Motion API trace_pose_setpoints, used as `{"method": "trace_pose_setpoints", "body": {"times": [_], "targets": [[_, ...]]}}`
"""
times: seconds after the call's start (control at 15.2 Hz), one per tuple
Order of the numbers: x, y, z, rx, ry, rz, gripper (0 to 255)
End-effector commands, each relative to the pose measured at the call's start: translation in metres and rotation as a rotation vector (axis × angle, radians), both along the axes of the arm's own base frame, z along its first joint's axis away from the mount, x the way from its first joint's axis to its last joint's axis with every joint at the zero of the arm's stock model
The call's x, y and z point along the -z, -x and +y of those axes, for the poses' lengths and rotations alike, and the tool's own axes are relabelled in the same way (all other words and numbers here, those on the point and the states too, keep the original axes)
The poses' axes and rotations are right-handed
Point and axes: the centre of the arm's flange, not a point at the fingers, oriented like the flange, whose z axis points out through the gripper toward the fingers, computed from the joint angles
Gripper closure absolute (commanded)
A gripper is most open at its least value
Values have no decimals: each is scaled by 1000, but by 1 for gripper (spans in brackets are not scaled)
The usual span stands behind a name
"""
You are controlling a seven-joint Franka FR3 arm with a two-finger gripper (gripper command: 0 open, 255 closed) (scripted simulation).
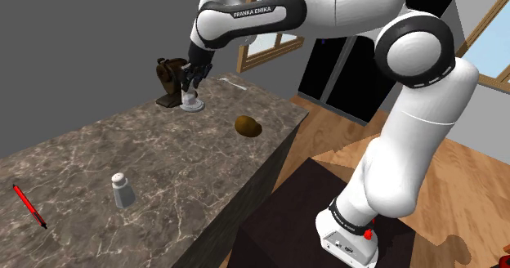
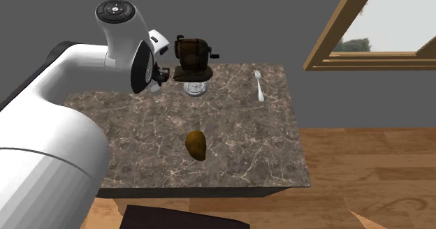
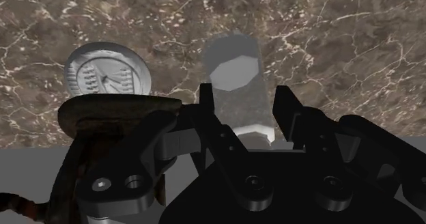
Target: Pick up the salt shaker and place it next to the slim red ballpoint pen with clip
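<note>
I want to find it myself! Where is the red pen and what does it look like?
Look at the dark marbled counter. At its end in the shoulder view's lower left, left of the white-capped shaker, lies the pen. It is the only thin red stick there, with a black tip.

FRANKA EMIKA stands in white letters on the dark forearm band.
</note>
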Motion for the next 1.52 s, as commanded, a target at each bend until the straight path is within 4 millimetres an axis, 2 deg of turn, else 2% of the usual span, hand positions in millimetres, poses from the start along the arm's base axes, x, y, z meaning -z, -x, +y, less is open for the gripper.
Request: {"method": "trace_pose_setpoints", "body": {"times": [0.0, 1.45], "targets": [[6, 1, 27, 1, -1, 0, 255], [50, 5, 314, 1, -1, 0, 255]]}}
